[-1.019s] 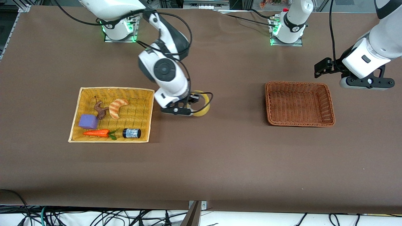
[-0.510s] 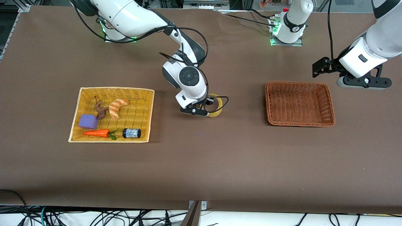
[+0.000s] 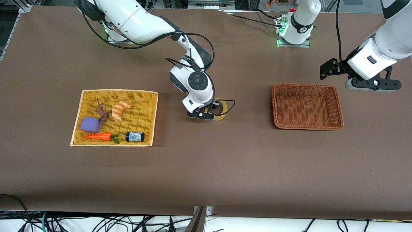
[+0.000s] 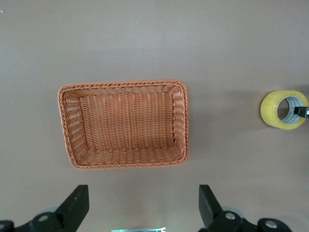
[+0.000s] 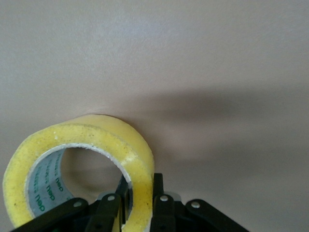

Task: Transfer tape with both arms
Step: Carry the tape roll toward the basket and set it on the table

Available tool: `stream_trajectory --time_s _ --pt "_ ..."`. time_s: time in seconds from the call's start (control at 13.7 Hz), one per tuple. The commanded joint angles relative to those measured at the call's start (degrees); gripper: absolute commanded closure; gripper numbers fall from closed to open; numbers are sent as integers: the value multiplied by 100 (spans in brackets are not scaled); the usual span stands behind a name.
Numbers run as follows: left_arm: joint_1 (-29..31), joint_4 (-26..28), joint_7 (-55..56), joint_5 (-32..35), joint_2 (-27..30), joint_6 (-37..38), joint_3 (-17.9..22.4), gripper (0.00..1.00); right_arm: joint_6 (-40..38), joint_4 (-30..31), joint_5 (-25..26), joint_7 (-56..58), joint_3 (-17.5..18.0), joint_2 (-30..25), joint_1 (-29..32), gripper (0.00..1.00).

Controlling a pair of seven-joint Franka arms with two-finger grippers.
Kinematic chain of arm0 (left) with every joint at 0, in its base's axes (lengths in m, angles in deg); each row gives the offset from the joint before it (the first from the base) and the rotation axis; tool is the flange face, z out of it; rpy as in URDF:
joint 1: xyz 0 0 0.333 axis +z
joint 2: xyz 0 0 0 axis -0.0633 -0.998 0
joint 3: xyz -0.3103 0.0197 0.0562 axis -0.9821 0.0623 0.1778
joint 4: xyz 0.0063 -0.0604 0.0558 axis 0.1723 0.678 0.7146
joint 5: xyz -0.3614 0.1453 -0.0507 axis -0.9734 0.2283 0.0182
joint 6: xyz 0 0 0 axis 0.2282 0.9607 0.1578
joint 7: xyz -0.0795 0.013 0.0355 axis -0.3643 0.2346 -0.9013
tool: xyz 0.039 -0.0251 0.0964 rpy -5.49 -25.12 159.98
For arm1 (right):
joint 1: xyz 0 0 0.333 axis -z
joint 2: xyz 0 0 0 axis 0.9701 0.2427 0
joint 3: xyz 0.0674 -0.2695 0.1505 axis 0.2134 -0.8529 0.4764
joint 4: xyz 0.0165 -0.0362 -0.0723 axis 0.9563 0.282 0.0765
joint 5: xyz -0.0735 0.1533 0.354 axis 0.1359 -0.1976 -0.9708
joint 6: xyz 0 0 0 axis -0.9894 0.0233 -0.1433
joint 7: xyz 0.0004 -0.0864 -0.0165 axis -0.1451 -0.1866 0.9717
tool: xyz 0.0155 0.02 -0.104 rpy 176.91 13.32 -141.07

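Only readable marking: green print on the grey inner core of the tape (image 5: 79, 159), seen in the right wrist view, repeated and upside down. Letters make out the word "deli". No other legible text anywhere.

Yellow tape (image 5: 96, 145), grey core; orange-brown woven basket (image 4: 72, 125).

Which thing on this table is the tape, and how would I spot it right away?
Look at the bare brown table between the yellow basket and the orange-brown basket. There the right gripper pinches the wall of the tape. It is the only yellowish see-through ring, outside both baskets.
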Motion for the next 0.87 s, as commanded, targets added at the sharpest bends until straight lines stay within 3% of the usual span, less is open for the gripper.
stream_trajectory --time_s 0.0,0.07,0.15,0.44,0.58,0.8 --pt "58 -121 -65 16 -38 67 15 0 94 -210 118 -86 4 142 -107 85" --pt "67 -95 -56 7 -3 32 15 0 51 -219 109 -52 4 108 -89 40" --pt "67 -43 -117 -36 15 -21 -2 0 -37 -219 144 10 -5 20 -63 0" --pt "76 335 -126 -28 68 -222 -2 0 -1580 -674 57 474 3 -533 138 0" --pt "23 800 -135 -28 42 -232 -2 0 -2014 -685 -109 974 4 -1120 577 0" --pt "-3 986 -92 -483 -72 -433 -37 0 -2917 -632 -435 2229 -5 -1649 1533 0"
